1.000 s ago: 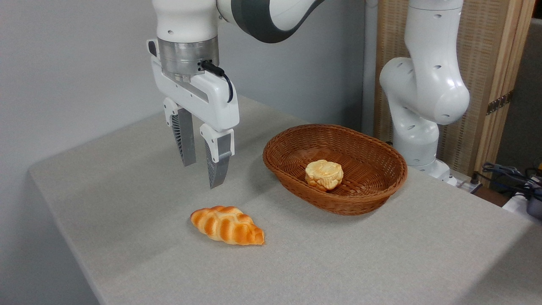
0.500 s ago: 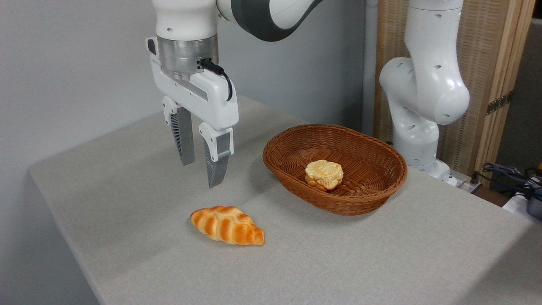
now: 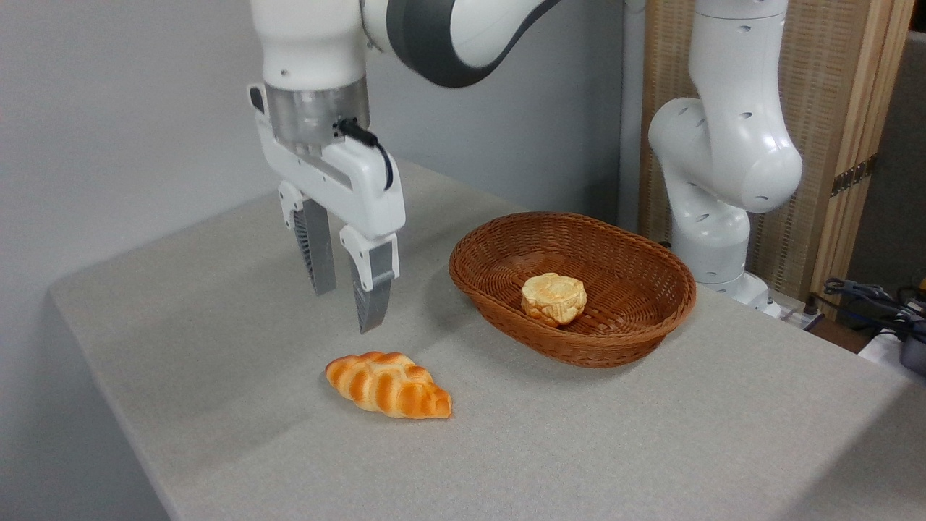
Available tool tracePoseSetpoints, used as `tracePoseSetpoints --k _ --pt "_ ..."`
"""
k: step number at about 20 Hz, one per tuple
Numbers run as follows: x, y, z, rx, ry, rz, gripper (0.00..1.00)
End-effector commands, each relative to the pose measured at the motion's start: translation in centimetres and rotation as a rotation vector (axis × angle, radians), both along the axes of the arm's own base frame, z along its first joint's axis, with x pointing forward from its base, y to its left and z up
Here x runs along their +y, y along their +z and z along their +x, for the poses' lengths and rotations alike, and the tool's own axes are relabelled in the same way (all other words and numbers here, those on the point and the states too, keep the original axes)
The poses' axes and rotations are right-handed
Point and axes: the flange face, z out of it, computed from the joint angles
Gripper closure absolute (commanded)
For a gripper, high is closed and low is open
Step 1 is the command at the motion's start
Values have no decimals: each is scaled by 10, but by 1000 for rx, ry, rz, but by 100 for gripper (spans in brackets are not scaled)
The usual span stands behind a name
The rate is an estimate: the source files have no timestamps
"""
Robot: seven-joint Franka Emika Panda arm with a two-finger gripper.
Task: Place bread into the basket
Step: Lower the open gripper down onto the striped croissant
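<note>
Although the task calls for the bread to be placed in the basket, no part of that transfer can be counted as done. The elongated, braided, golden-orange loaf of bread (image 3: 388, 384) with pale stripes is seen lying flat on the grey cloth-covered desk (image 3: 593, 449), well away from its edges and apart from the oval, shallow, reddish-brown woven wicker basket (image 3: 636, 331) to its right. Only a small, round, pale-yellow bun (image 3: 553, 298) is held in the basket, with plenty of bare wicker left around it.

The white two-finger pincer (image 3: 347, 310) is held above the desk, behind and slightly left of the loaf, its fingers pointed downward. The jaws are fully open and nothing is gripped between them; no contact with the loaf is made.

The approach is judged to be the step in hand. What is left is nearly everything: the pincer has to be brought over and down around the loaf, closed on it, lifted, carried rightward over the basket rim, and released beside the bun.
</note>
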Motion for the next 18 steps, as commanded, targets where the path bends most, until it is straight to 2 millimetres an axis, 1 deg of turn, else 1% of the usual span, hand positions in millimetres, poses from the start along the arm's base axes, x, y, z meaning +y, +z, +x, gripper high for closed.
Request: tracePoseSetpoints --k 1,2,6,7,9,10,12,13,15,18 --pt "-8 -29 9 48 0 3 0" --pt "-9 -41 11 60 -5 9 0" --pt "-9 -66 15 90 -50 23 0" --pt "-9 -78 15 107 -68 28 0" --pt "-12 -92 15 116 -99 33 0" --pt "-12 -95 16 118 -112 35 0" --pt "-15 -108 19 131 -190 42 0" --pt "-16 -110 19 130 -219 43 0" --pt "-16 -116 19 134 -360 45 0" --pt "-16 -120 19 138 -454 45 0"
